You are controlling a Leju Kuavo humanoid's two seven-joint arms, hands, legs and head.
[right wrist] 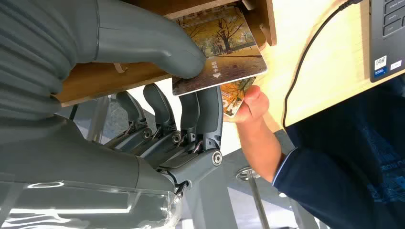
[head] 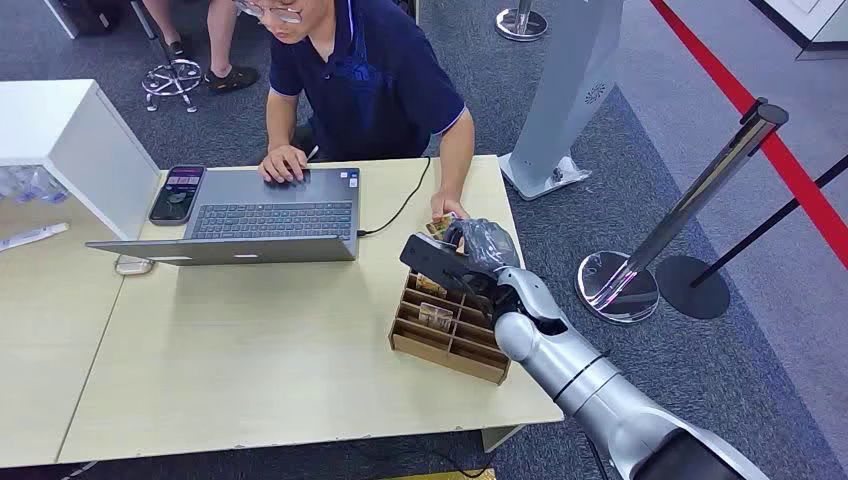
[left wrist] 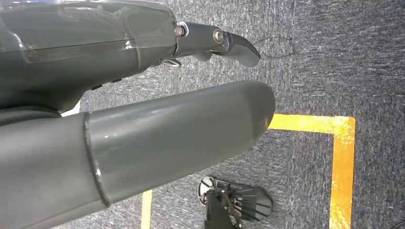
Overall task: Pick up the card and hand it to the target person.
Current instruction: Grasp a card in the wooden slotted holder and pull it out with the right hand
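The card (right wrist: 224, 47), printed with autumn trees, is pinched between the thumb and fingers of my right hand (right wrist: 157, 95). That hand (head: 478, 250) hovers over the far end of the wooden organizer (head: 450, 340) at the table's right side, with the card (head: 440, 226) at its tip. The seated person's hand (head: 450, 208) reaches in and touches the card area; their thumb (right wrist: 250, 98) lies on an orange printed card edge (right wrist: 233, 95) right beside my fingers. Whether that edge belongs to a second card I cannot tell. My left hand (left wrist: 143, 119) hangs over the carpet, holding nothing.
A person in a dark blue shirt (head: 365, 85) sits across the table at an open laptop (head: 270, 215) with a phone (head: 177, 193) beside it. A cable (head: 400, 205) runs across the table (head: 250, 360). A stanchion base (head: 620, 288) stands to the right, a white cabinet (head: 70, 140) to the left.
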